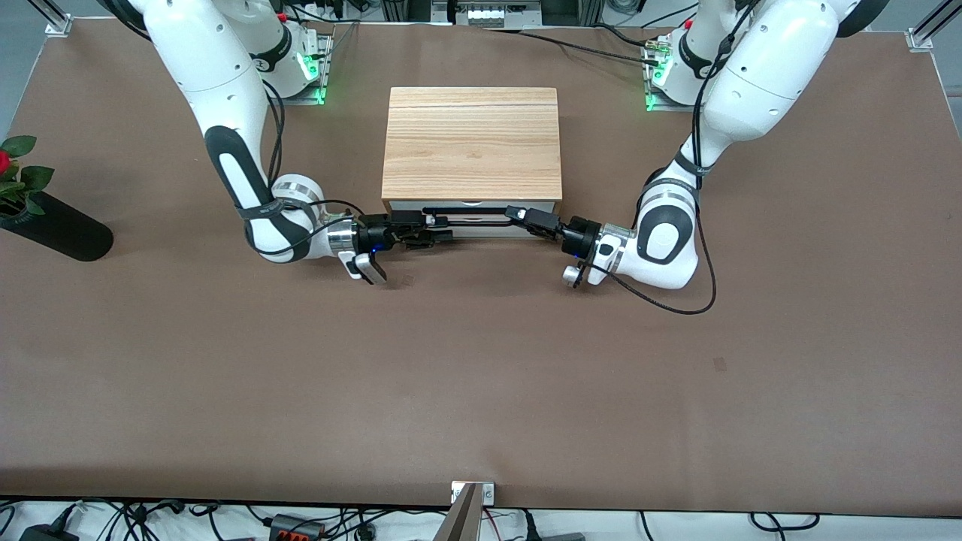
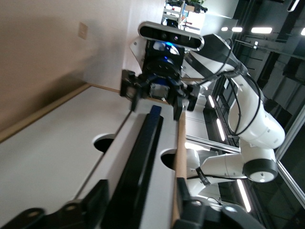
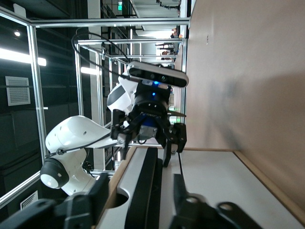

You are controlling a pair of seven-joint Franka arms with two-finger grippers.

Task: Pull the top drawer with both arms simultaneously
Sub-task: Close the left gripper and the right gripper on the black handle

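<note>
The top drawer (image 1: 398, 206) has a white front and a long black bar handle (image 1: 475, 216), and it sits shut under the cabinet's pale wood top (image 1: 472, 143). My left gripper (image 1: 517, 213) is at the handle's end toward the left arm. It is open, with one finger on each side of the handle (image 2: 138, 167) and gaps showing. My right gripper (image 1: 434, 222) is at the other end, also open and astride the handle (image 3: 147, 186). Each wrist view shows the other gripper farther along the bar: the right gripper (image 2: 159, 93) and the left gripper (image 3: 147, 129).
The cabinet's second white drawer front (image 2: 47, 162) lies below the top one. A black vase with a red rose (image 1: 52, 225) lies near the right arm's end of the brown table (image 1: 481, 376). A small mount (image 1: 472, 496) stands at the table edge nearest the front camera.
</note>
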